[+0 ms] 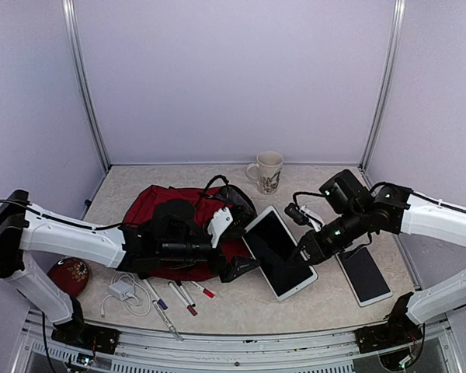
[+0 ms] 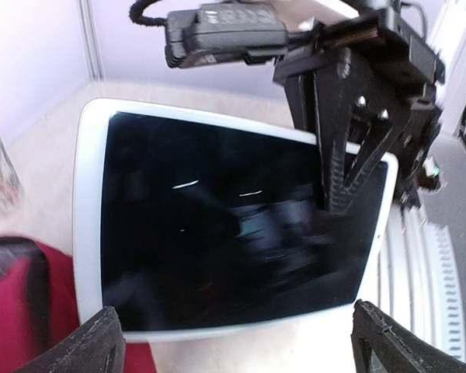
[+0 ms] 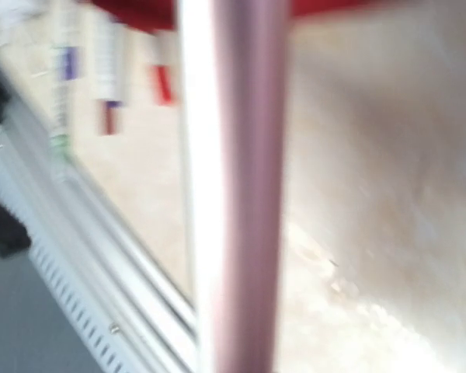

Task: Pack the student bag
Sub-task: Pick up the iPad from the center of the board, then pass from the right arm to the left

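Note:
The dark-red student bag (image 1: 151,206) lies open at the table's left middle; its fabric also shows in the left wrist view (image 2: 15,311). A white tablet with a black screen (image 1: 278,247) is held up in the air just right of the bag. My right gripper (image 1: 305,250) is shut on the tablet's right edge, as the left wrist view shows (image 2: 338,175). The right wrist view shows the tablet's edge (image 3: 229,194) close up and blurred. My left gripper (image 2: 245,350) is open and empty, its fingertips (image 2: 101,342) just short of the tablet's near edge (image 2: 233,233), at the bag's right side (image 1: 237,268).
A second dark-screened device (image 1: 365,273) lies right of the tablet. A patterned mug (image 1: 268,171) stands behind. Several pens (image 1: 179,295), a white charger with cable (image 1: 123,289) and a red round case (image 1: 68,276) lie at the front left, near the table's rail.

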`<action>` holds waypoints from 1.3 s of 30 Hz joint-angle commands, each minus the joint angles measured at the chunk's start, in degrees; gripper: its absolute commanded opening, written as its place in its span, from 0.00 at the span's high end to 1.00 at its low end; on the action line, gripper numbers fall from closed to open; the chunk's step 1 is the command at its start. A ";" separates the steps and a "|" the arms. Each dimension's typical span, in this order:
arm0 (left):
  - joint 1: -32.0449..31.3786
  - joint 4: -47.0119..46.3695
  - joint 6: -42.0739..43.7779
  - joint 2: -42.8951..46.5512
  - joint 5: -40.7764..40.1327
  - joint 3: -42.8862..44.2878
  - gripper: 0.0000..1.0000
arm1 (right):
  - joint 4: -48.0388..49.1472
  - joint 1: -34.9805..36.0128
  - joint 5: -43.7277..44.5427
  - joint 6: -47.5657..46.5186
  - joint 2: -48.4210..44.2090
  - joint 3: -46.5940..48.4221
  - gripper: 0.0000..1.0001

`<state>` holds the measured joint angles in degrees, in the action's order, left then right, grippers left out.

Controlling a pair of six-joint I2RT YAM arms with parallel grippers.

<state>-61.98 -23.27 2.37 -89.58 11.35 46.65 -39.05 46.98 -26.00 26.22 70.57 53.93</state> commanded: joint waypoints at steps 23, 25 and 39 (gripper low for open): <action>5.46 30.29 6.11 19.93 15.33 11.69 0.09 | -12.10 7.37 -3.93 -43.53 -1.31 22.31 1.00; 5.41 30.38 5.39 17.42 14.90 12.65 0.09 | -11.72 7.42 -4.56 -43.99 -0.86 22.59 1.00; 4.63 25.37 4.82 12.75 21.85 14.45 0.86 | -9.76 7.47 -3.62 -46.92 -0.10 22.36 1.00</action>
<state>-57.08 6.70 6.96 -77.32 31.16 61.17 -53.82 53.69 -25.58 -17.96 71.16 74.30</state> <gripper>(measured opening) 0.215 0.057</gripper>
